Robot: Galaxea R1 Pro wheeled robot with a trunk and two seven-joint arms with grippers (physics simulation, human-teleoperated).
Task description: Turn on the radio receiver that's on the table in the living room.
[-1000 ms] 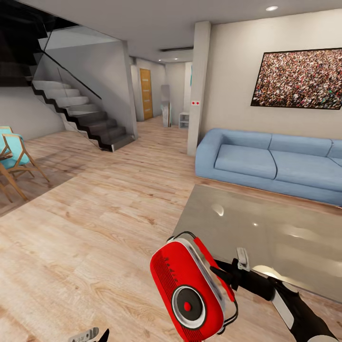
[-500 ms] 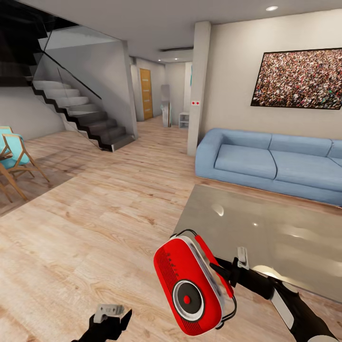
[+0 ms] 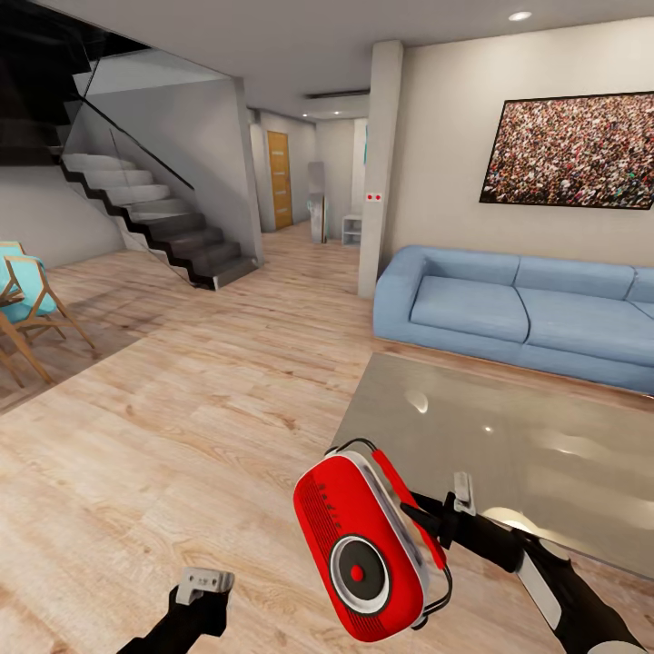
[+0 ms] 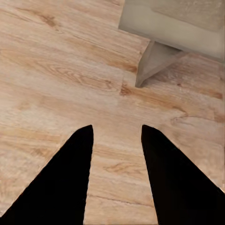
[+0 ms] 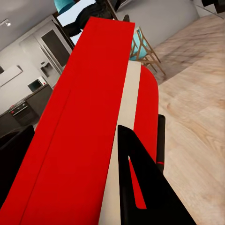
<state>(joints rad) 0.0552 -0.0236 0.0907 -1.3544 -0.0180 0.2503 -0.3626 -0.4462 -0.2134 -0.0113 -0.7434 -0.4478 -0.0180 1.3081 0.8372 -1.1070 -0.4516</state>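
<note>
The red radio receiver (image 3: pixel 363 536), with white stripes, a round dark dial and a thick red handle, hangs in the air over the wooden floor, just off the near left corner of the table (image 3: pixel 509 427). My right gripper (image 3: pixel 429 525) is shut on the radio's handle, dial facing the head camera. In the right wrist view the radio's red handle runs between the dark fingers (image 5: pixel 136 178). My left gripper (image 3: pixel 204 586) is low at the left of the radio, apart from it. Its fingers (image 4: pixel 70 173) stand open over bare floor.
A blue sofa (image 3: pixel 518 309) stands behind the glossy grey table. Stairs (image 3: pixel 154 218) rise at the back left, and wooden chairs with teal seats (image 3: pixel 27 300) sit at the far left. A pillar (image 3: pixel 380 173) stands beside the sofa. Wide wooden floor (image 3: pixel 200 400) lies at the left.
My left gripper has risen from the picture's bottom edge into view, then shifted slightly left. The radio in my right gripper has moved a little up and right.
</note>
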